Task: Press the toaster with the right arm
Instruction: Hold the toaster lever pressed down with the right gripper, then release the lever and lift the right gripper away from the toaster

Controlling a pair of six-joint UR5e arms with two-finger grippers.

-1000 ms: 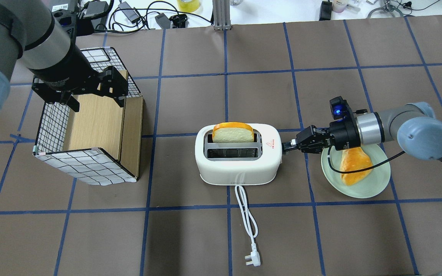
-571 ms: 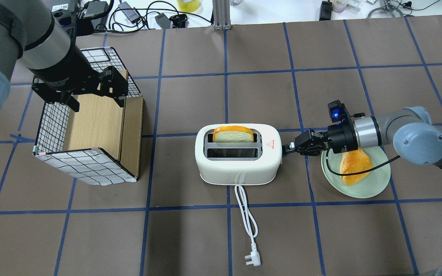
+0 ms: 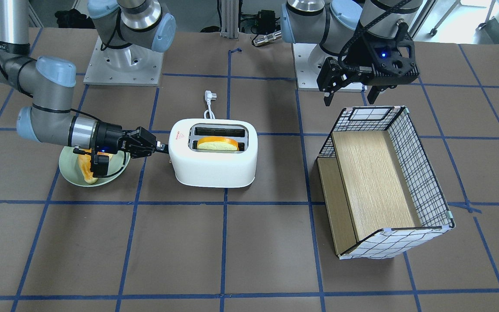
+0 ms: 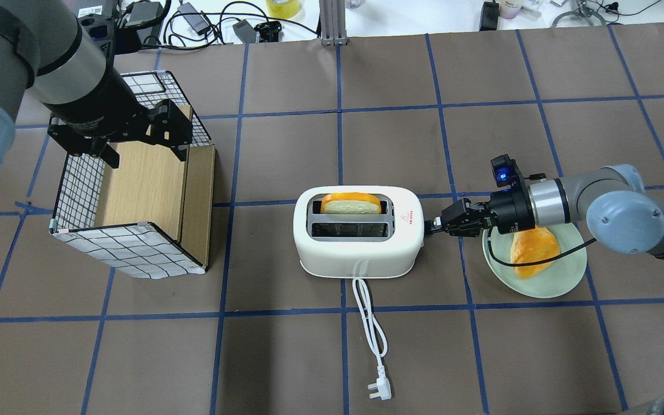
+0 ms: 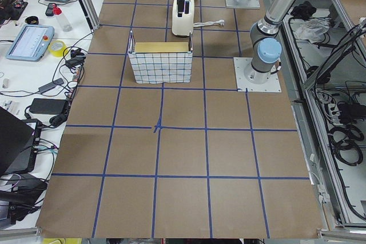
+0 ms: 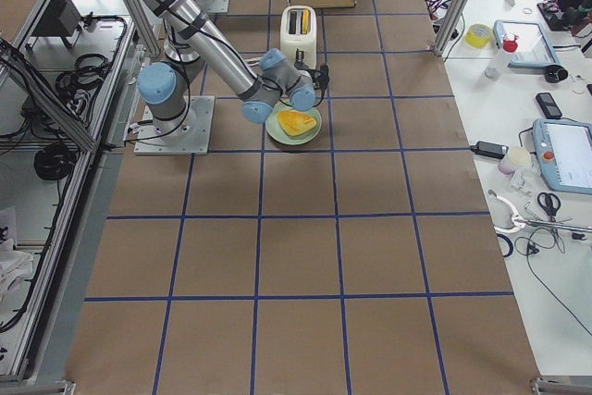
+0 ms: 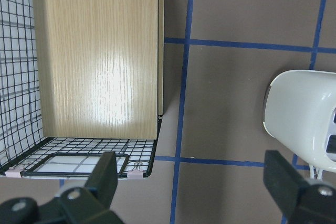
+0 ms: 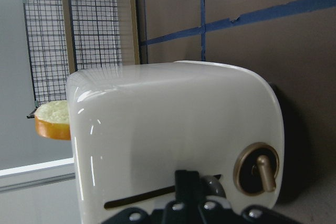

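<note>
The white toaster stands mid-table, with a slice of bread sitting low in its far slot. My right gripper is shut, with its fingertips against the toaster's right end. In the right wrist view the shut fingers sit at the lever slot beside a brass knob. In the front-facing view the right gripper touches the toaster on the end near the red triangle. My left gripper is open and empty above the basket; it also shows in the front-facing view and the left wrist view.
A green plate with another bread piece lies under my right wrist. A wire basket with a wooden board lies on its side at the left. The toaster's white cord and plug trail toward the near edge.
The bread slice has sunk lower into the toaster slot. My right gripper has stayed at the toaster's end and dropped slightly. The left arm has not moved.
</note>
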